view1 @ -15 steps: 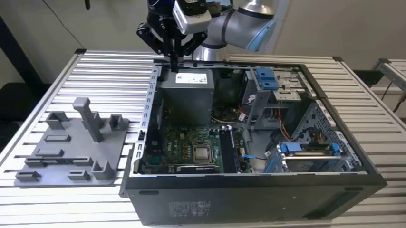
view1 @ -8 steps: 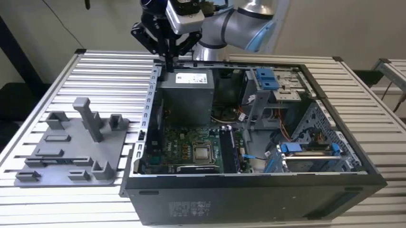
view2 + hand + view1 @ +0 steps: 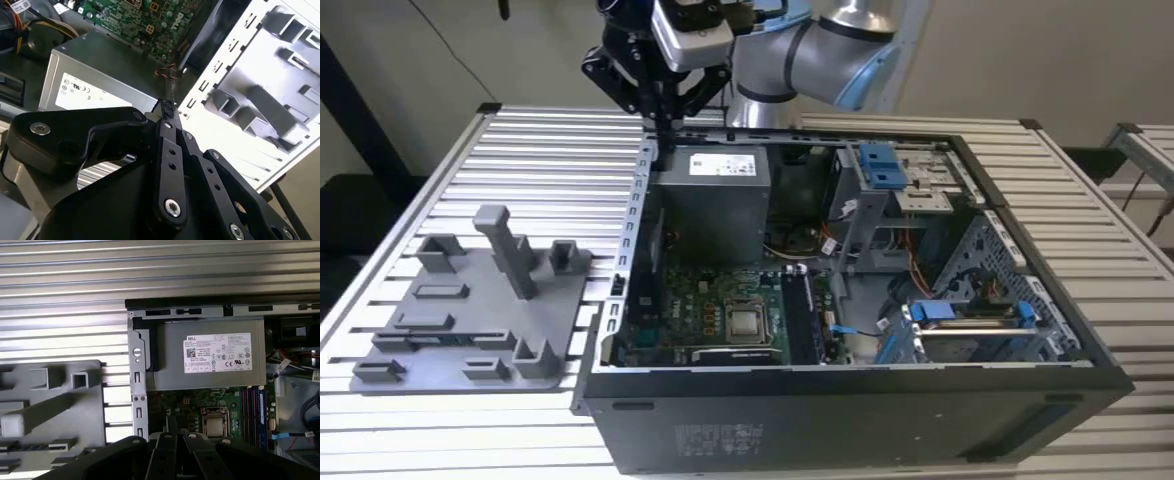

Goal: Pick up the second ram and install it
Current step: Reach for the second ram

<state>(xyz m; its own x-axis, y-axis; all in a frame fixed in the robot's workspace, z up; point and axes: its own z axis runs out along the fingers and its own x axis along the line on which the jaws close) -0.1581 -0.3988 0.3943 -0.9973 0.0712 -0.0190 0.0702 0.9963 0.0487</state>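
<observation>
Second ram not in gripper

Black fingers and case, green motherboard, blue clips — grey fixture, ribbed silver table

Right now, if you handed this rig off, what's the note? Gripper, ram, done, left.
Gripper: shut, with nothing green that I can make out between its tips. It hangs above the power supply, at the far corner of the open case on the exterior view's left.
Second ram: I cannot pick it out. The memory slots beside the processor socket show long strips, with a blue stick seated in one.
Grey fixture: outside the case, on the exterior view's left.
Done / left: neither pick nor install can be confirmed from these views.
</observation>
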